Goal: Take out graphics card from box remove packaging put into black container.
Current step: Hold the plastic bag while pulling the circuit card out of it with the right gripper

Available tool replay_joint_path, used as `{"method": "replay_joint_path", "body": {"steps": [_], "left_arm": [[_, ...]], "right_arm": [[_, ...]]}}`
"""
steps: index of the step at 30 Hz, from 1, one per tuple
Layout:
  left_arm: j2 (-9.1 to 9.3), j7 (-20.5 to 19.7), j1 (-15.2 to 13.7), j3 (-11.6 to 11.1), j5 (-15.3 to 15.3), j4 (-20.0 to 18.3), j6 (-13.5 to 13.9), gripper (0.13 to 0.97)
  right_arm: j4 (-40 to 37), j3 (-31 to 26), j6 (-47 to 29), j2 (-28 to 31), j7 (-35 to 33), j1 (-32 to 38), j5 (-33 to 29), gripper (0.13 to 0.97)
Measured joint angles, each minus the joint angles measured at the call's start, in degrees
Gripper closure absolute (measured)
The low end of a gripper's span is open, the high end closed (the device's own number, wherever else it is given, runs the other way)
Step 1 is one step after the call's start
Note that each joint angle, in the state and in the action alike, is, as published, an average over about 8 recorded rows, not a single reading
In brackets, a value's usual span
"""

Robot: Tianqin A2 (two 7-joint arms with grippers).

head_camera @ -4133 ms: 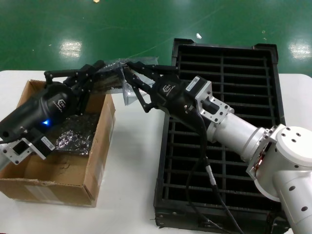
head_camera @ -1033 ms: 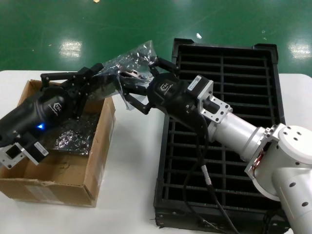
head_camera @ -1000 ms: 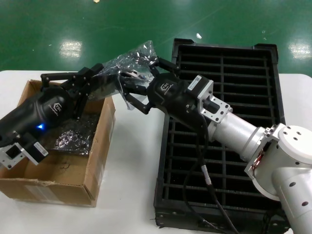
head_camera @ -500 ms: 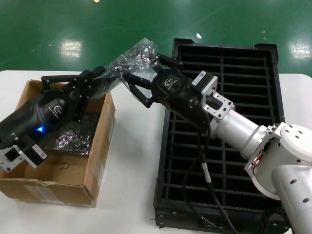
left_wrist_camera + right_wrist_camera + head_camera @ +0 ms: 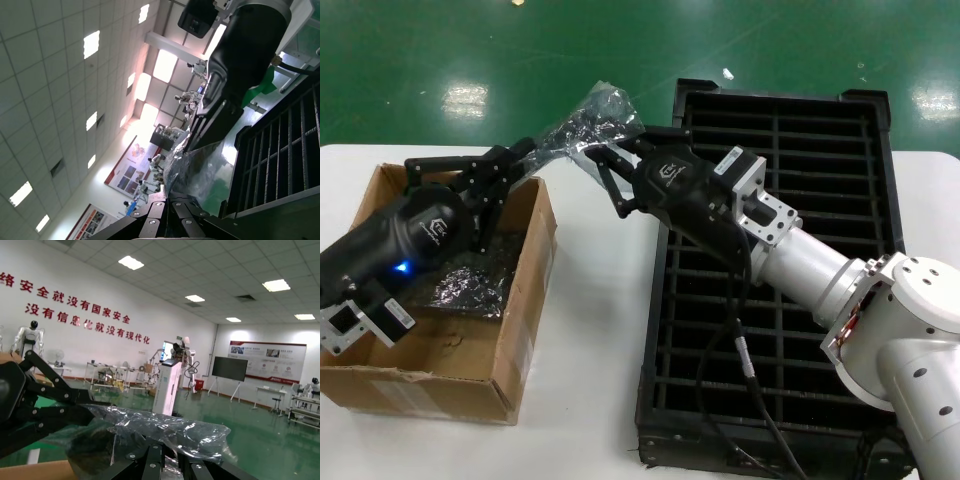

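Two grippers, your left [image 5: 525, 160] and right [image 5: 610, 160], clench opposite ends of the packaging [image 5: 588, 122], stretched lengthwise between them above the box's [image 5: 510, 330] far corner, the black container [image 5: 820, 200] beside it.

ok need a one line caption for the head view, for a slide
Both grippers, left gripper and right gripper, hold the bagged card's packaging aloft between the box and the black container.

Factory hall, green floor [image 5: 420, 60], wall slogans [image 5: 75, 312]
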Motion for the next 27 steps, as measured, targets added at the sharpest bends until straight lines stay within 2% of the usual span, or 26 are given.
{"method": "replay_joint_path", "body": {"steps": [3,15,27], "left_arm": [[0.03,-0.2,0.0,0.0,-0.1,0.0,0.0,0.958],[0.12,0.3,-0.7,-0.3,0.0,0.7,-0.5,0.958],[0.00,1.8,-1.7,-0.3,0.4,2.2,-0.8,0.958]], "right_arm": [[-0.2,-0.2,0.4,0.0,0.2,0.1,-0.2,0.920],[0.8,0.1,2.1,0.1,1.3,-0.4,-1.8,0.957],[4.2,1.9,4.0,0.6,2.6,-2.3,-3.6,0.957]]}}
